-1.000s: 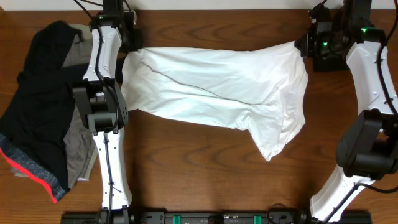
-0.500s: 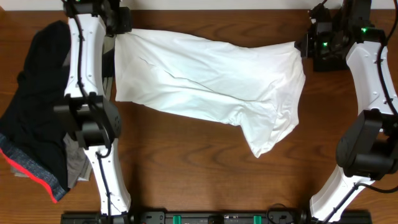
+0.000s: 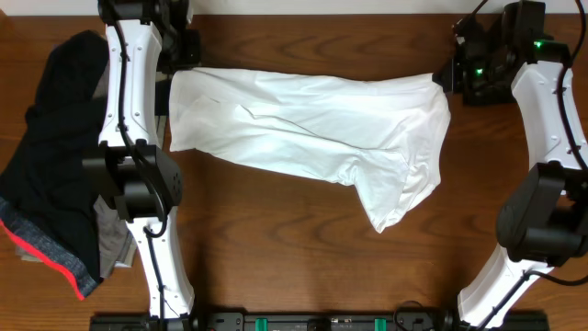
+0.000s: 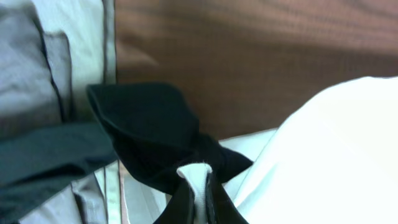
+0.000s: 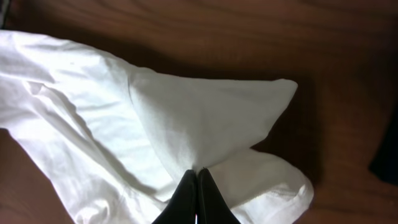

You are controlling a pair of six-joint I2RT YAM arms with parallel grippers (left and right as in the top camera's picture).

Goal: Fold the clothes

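1. White T-shirt [image 3: 303,124] and all the other clothes rest on the wooden table [image 3: 303,276], which serves as the folding surface. No basket, box or drawer is in view, so nothing sits inside anything.
2. That shirt lies crosswise over the far half of the table, drawn out between the two grippers. One loose part sags toward the near edge on the right. Holding it by two far corners looks meant to pull the cloth flat before a fold.
3. A pile of dark garments [image 3: 55,184] sits at the table's left edge, with the left arm [image 3: 129,101] between it and the shirt. The black garment [image 3: 64,110] is on top, a grey garment [image 3: 115,239] is under it, and a red-hemmed garment [image 3: 55,262] is nearest the front. They appear set aside to wait their turn.
4. The left gripper [image 4: 198,202] has its fingers pressed together, pinching a tuck of white cloth at the shirt's far-left corner.
5. The right gripper [image 5: 196,196] is likewise clamped tight on the shirt's far-right corner, where the fabric rises into a peak at the fingertips.
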